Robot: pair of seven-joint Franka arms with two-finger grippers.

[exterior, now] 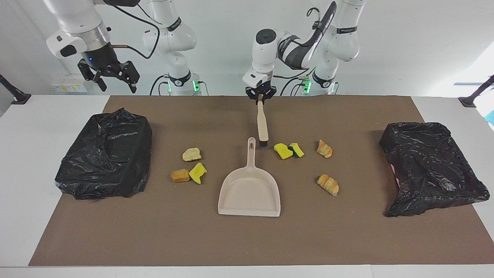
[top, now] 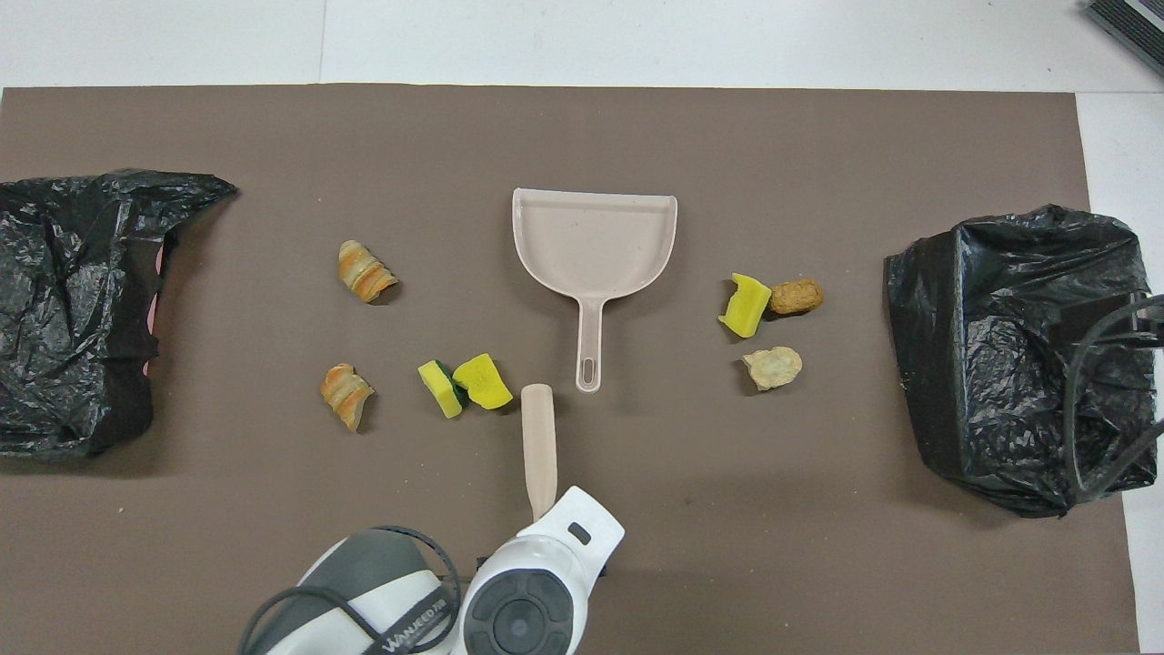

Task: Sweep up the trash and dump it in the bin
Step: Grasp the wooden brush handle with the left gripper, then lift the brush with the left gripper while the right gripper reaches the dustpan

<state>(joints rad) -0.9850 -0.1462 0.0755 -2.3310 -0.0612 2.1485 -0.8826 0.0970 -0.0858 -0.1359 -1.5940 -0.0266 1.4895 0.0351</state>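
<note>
My left gripper (exterior: 261, 100) is shut on the handle end of a beige brush (exterior: 263, 125), whose dark bristles hang just beside the dustpan's handle tip. In the overhead view the brush (top: 538, 441) sticks out from under the left wrist. The beige dustpan (exterior: 249, 189) lies flat mid-mat. Trash toward the left arm's end: two yellow-green sponges (exterior: 288, 150) and two croissant pieces (exterior: 324, 148), (exterior: 328, 184). Toward the right arm's end lie a bread chunk (exterior: 191, 154), a brown chunk (exterior: 180, 175) and a yellow sponge (exterior: 198, 172). My right gripper (exterior: 108, 75) waits open, raised near a black-bagged bin (exterior: 106, 154).
A second black-bagged bin (exterior: 430, 166) sits at the left arm's end of the brown mat (exterior: 247, 239). White table (exterior: 23, 154) borders the mat on both ends. A black cable (top: 1114, 391) loops over the bin at the right arm's end.
</note>
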